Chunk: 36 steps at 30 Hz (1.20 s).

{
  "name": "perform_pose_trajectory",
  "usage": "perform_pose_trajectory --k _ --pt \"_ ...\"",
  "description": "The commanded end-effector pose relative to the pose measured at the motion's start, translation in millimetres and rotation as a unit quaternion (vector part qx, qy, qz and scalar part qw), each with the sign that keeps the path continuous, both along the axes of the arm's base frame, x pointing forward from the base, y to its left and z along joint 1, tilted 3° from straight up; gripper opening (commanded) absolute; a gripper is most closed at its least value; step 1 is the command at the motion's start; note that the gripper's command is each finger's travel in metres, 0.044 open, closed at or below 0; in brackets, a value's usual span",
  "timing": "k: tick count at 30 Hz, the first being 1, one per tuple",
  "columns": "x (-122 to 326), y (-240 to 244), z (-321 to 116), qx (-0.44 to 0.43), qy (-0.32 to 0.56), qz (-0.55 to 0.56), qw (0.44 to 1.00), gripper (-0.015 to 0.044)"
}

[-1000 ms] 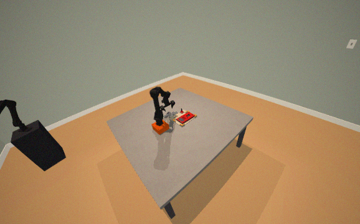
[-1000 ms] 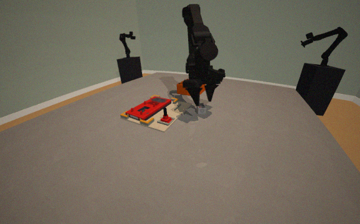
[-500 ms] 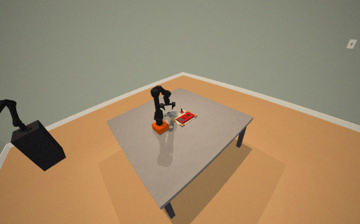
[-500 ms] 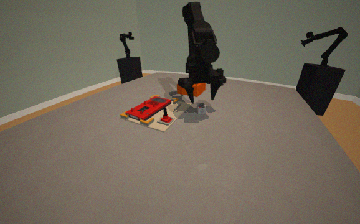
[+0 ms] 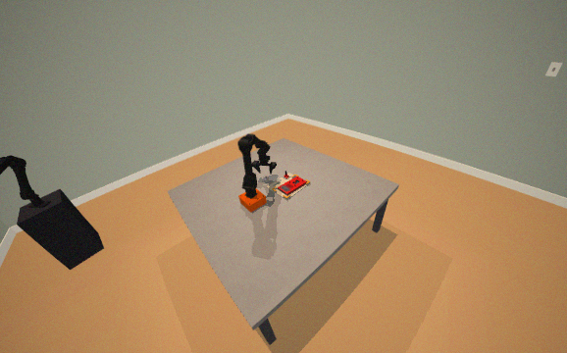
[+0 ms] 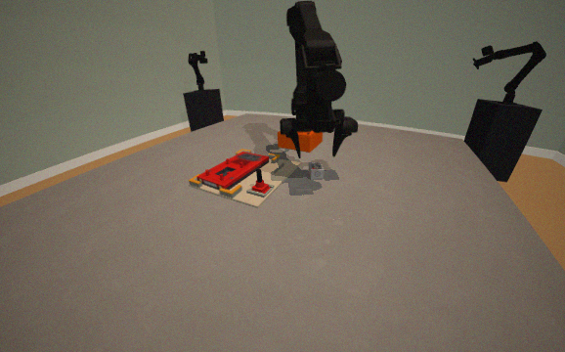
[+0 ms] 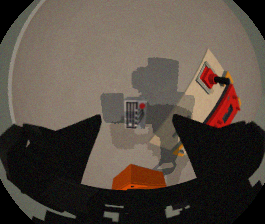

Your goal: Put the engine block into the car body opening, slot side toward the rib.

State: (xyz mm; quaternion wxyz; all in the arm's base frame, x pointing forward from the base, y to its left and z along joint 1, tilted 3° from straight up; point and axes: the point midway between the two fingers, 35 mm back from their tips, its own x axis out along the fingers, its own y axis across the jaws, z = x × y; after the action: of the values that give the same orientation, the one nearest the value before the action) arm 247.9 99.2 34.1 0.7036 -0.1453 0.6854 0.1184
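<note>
The grey engine block [image 6: 316, 171] [image 7: 135, 114] stands on the table beside the base board. In the wrist view its dark slots and a red round spot face up, between and ahead of the fingertips. My gripper [image 5: 265, 169] [image 6: 316, 156] [image 7: 137, 117] is wide open and empty, above the block. The red car body [image 5: 292, 185] [image 6: 234, 169] [image 7: 224, 113] lies on the board, with a dark opening [image 6: 225, 172] [image 7: 228, 114] in its top. My right finger hides part of the car body in the wrist view. The rib cannot be made out.
The beige base board [image 6: 258, 200] [image 7: 188, 106] has yellow corner blocks [image 6: 231, 190]. A red piece with an upright black handle [image 6: 260, 185] [image 7: 209, 78] stands on it. The orange arm base [image 5: 252, 201] [image 6: 307, 141] [image 7: 139, 176] is behind. Two other arms stand on dark pedestals [image 6: 499, 137] [image 6: 204, 109] off the table.
</note>
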Motion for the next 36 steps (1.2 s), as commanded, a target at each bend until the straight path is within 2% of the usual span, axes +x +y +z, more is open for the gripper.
perform_pose_trajectory --k 1,30,36 --pt "-10.2 -2.6 0.0 -0.003 0.003 -0.007 1.0 0.044" --pt "-10.9 -4.7 -43.1 -0.003 0.003 -0.007 1.0 0.044" --pt "-10.9 -4.7 -43.1 -0.003 0.003 -0.007 1.0 0.0282"
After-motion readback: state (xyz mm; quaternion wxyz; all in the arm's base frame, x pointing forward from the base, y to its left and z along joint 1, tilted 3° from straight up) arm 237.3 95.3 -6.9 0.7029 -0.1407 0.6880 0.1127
